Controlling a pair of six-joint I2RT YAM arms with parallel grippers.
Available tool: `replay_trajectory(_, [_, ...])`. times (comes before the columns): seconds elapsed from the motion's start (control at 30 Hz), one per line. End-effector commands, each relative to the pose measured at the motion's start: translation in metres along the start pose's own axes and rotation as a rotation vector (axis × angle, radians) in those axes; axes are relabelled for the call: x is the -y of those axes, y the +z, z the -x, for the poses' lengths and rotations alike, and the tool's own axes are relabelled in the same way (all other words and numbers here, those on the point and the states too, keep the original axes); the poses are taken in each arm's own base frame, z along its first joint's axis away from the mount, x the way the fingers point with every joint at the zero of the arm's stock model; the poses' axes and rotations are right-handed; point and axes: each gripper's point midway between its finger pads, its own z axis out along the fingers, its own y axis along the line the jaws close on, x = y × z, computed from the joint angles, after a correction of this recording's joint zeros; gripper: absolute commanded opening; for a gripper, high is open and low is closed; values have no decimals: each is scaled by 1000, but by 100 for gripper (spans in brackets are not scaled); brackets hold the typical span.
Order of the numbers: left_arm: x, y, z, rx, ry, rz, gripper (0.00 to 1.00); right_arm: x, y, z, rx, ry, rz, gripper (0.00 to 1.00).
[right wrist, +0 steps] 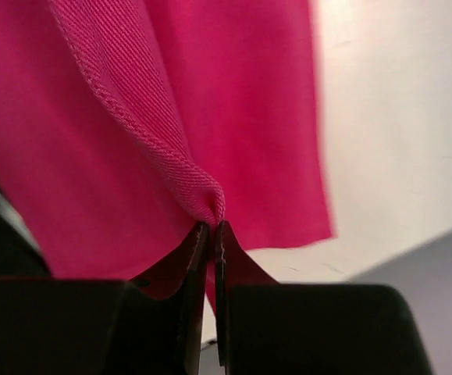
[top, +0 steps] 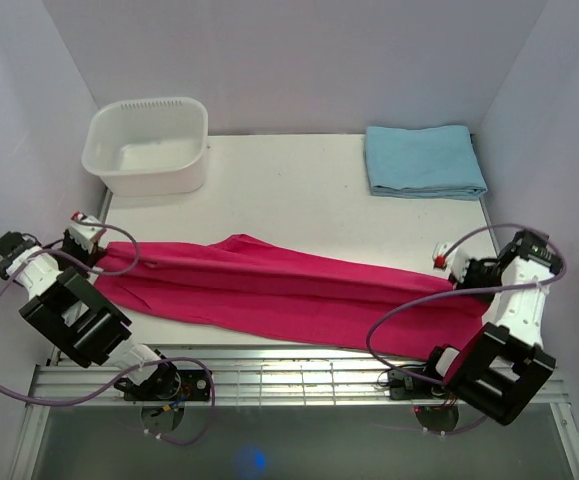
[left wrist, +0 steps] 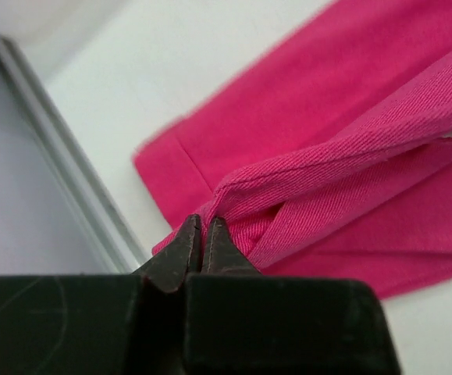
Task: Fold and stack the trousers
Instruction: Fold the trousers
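The magenta-pink trousers (top: 279,285) stretch in a long band across the near part of the white table (top: 289,190), left to right. My left gripper (top: 102,256) is shut on the trousers' left end; in the left wrist view its jaws (left wrist: 202,226) pinch a raised fold of the fabric (left wrist: 350,156) above the layer that lies flat. At the band's right end my right gripper (top: 459,275) is shut on it. There the right wrist view has the closed tips (right wrist: 211,226) pinching a hemmed edge of the cloth (right wrist: 116,94).
A white plastic tub (top: 149,145) stands at the table's back left corner. A folded light blue cloth (top: 424,160) lies at the back right. A metal rail (top: 299,375) runs along the near edge between the arm bases. Walls close in both sides.
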Motion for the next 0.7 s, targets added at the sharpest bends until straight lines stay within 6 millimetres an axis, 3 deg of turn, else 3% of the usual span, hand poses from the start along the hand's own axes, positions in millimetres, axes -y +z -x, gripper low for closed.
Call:
replay_trajectory(0.0, [20,-11,-55,-143,116,-34,0,-44,11,-46,-167,-198,97,8])
replay_trajectory(0.03, [26,-10,-68,-165,114,-48,0,-64,19,-52,-177,-211,127,8])
replay_trajectory(0.13, [43,-8,-107,-272,79,-94,0,-88,32,-63,-195,-195,163,8])
replay_trajectory(0.33, [39,-4,-129,-340,42,-50,0,-94,54,-89,-258,-144,190,8])
replay_trajectory(0.43, [40,3,-135,-383,-22,-42,0,-71,64,-97,-260,-87,136,8])
replay_trajectory(0.47, [40,5,-134,-385,-38,-43,0,-51,61,-97,-268,-93,91,8])
replay_trajectory(0.57, [45,12,-125,-374,-77,-50,0,-27,65,-94,-250,-21,79,8])
replay_trajectory(0.6, [48,14,-118,-368,-89,-57,0,-6,61,-92,-247,7,51,8])
replay_trajectory(0.67, [51,16,-108,-343,-98,-69,0,15,58,-86,-226,16,28,8])
